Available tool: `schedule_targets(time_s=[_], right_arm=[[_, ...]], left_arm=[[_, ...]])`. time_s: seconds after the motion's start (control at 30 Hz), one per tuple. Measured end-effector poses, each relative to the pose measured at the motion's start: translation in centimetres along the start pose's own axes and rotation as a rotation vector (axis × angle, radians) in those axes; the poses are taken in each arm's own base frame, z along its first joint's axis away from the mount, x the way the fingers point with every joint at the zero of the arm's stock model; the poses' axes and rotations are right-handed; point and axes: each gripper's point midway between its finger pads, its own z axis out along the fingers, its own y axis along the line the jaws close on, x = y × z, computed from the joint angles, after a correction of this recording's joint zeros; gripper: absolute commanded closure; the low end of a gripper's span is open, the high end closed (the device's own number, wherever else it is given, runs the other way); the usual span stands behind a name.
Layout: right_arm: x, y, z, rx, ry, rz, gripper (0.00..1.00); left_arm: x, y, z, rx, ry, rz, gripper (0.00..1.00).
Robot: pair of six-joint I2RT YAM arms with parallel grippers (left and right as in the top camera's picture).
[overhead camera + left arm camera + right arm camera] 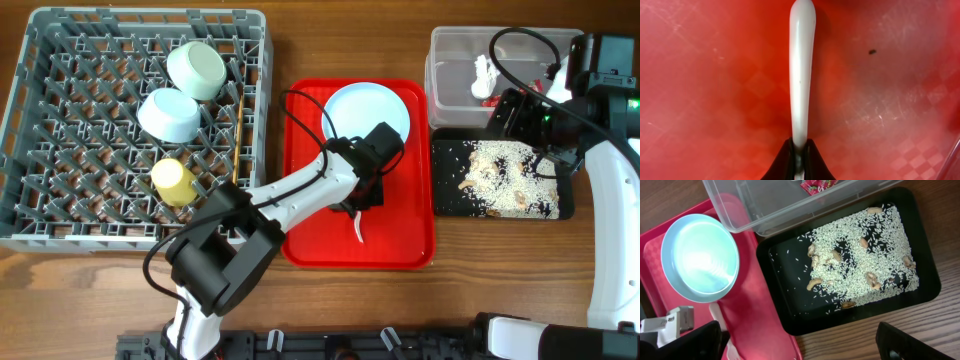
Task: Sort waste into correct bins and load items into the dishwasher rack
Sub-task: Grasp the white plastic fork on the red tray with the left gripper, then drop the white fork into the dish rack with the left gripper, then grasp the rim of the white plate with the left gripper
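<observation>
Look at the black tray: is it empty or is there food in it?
Not empty. The black tray has food in it: rice is scattered over most of its floor.

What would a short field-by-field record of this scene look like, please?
Left gripper: shut on the white fork, at the red tray
Right gripper: open, holding nothing
Dishwasher rack: two bowls, yellow cup, chopstick
Red tray: plate
Clear tub: red wrapper, white scrap
Black tray: rice scraps
</observation>
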Motion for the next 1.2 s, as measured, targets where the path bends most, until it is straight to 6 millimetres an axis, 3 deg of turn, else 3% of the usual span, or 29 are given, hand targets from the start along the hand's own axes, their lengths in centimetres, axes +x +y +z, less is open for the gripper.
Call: schedule_targets(time_s=[0.17, 0.27, 0.3, 0.43, 0.5, 0.57, 0.7, 0.87, 0.9, 0.93, 0.97, 1.07, 1.2], right_arm=[[0.0, 0.0, 0.0, 0.000, 0.000, 0.000, 0.00], [0.0, 0.0, 0.0, 0.000, 0.000, 0.000, 0.00], [0.0, 0.0, 0.0, 0.000, 0.000, 0.000, 0.00], [0.0, 0.0, 0.0, 0.000, 0.000, 0.000, 0.00], [0.0, 0.0, 0.0, 0.000, 0.000, 0.000, 0.00], [0.0, 0.0, 0.0, 0.000, 0.000, 0.000, 0.00], [0.0, 0.0, 0.0, 0.000, 0.000, 0.000, 0.00], [0.0, 0.0, 0.0, 0.000, 0.000, 0.000, 0.00], [0.0, 0.0, 0.0, 0.000, 0.001, 0.000, 0.00], [0.1, 0.0, 0.0, 0.000, 0.003, 0.000, 0.00], [0.1, 0.0, 0.0, 0.001, 0.004, 0.000, 0.00], [0.1, 0.0, 0.0, 0.001, 0.004, 0.000, 0.00], [0.1, 0.0, 0.0, 0.001, 0.004, 0.000, 0.00]], left_arm=[[-0.2, 1.6, -0.4, -0.027, 0.026, -0.036, 0.96], [-1.4, 3.1, -2.0, -0.030, -0.001, -0.055, 0.96], [-2.1, 3.4, -3.3, -0.020, -0.032, -0.053, 0.96], [-6.5, 5.8, -11.3, 0.042, -0.245, -0.023, 0.96], [-8.8, 9.1, -15.2, 0.042, -0.349, -0.043, 0.96], [-10.7, 12.8, -17.0, 0.006, -0.404, -0.075, 0.96], [-12.4, 17.8, -16.9, -0.065, -0.407, -0.116, 0.96], [-13.2, 19.2, -14.4, -0.109, -0.357, -0.043, 0.96], [-13.4, 19.3, -13.9, -0.114, -0.350, -0.035, 0.84], [-13.5, 19.5, -13.6, -0.117, -0.345, -0.034, 0.57], [-13.6, 19.7, -13.2, -0.122, -0.338, -0.034, 0.48], [-14.0, 19.9, -12.9, -0.124, -0.341, -0.026, 0.41], [-14.7, 19.6, -13.2, -0.115, -0.372, -0.019, 0.47]])
